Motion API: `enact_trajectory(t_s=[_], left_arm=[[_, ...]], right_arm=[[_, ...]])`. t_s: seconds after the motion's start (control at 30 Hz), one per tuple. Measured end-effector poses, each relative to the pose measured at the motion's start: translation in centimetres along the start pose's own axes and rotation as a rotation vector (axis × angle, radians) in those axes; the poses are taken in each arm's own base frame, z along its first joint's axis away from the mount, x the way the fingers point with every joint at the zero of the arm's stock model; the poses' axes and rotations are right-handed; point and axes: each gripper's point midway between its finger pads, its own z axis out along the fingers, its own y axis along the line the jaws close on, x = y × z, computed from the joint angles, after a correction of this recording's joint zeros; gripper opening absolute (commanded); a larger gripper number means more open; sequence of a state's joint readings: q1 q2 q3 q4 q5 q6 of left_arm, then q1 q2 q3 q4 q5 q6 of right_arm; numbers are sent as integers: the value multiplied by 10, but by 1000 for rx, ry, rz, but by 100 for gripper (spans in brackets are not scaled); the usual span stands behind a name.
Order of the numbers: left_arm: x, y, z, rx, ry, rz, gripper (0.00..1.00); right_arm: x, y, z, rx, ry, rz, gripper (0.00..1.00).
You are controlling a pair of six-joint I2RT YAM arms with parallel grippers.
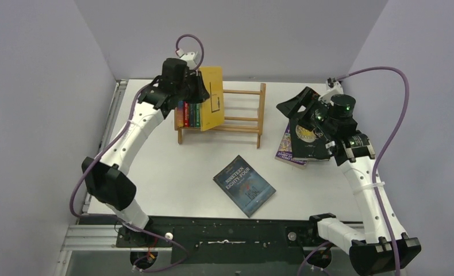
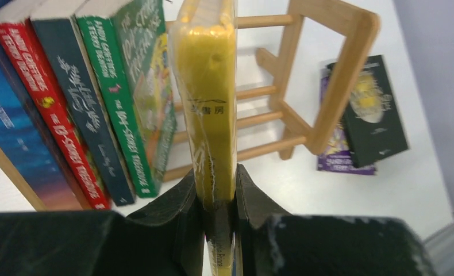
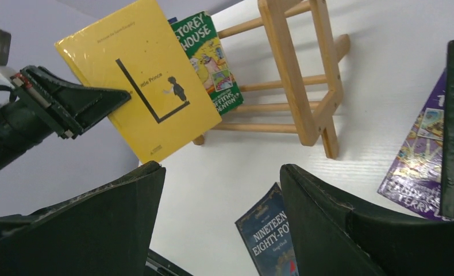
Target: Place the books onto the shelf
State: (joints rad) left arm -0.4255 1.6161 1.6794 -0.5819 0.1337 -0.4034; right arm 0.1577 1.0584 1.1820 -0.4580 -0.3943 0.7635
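the left hand (image 2: 219, 192) is clamped tight on a yellow book (image 2: 206, 86), its two dark fingers (image 2: 181, 207) pressing either side of the book's edge. the yellow book stands upright with a slight tilt at the shelf (image 1: 245, 112), a small light wooden rack of thin slats with a frame at each end, set towards the back of the white bench (image 1: 173, 172). whether the book's lower edge touches the slats cannot be told. just to its left, four books stand spine-out in the left end of the shelf and lean to the left: a green book (image 2: 135, 98) beside the yellow one, then a dark teal book (image 2: 87, 109), a red book (image 2: 43, 103) and a blue book (image 2: 9, 115). the right part of the shelf holds no books. the right hand (image 3: 222, 172) is on the other side of the bench, well apart from the shelf, its fingers spread wide with nothing between them. in the overhead view it hangs over a black book (image 1: 311, 138), which lies on top of a purple book (image 1: 285, 150) to the right of the shelf. a dark blue book (image 1: 245, 185) with white lettering lies flat and face up near the middle of the bench, in front of the shelf and apart from both hands.
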Motion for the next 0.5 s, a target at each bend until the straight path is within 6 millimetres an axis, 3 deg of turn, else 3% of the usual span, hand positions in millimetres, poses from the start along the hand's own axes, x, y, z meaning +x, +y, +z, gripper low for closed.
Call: enact_trajectory(t_s=[0.23,0.5], left_arm=[[-3,27,49,-110,47,147,0],[-4,38,85,-141,71,224,0]], right_arm=[[7,-12,-13,57,7,-34,75],[15,-21,-18,95,22,-31,75]])
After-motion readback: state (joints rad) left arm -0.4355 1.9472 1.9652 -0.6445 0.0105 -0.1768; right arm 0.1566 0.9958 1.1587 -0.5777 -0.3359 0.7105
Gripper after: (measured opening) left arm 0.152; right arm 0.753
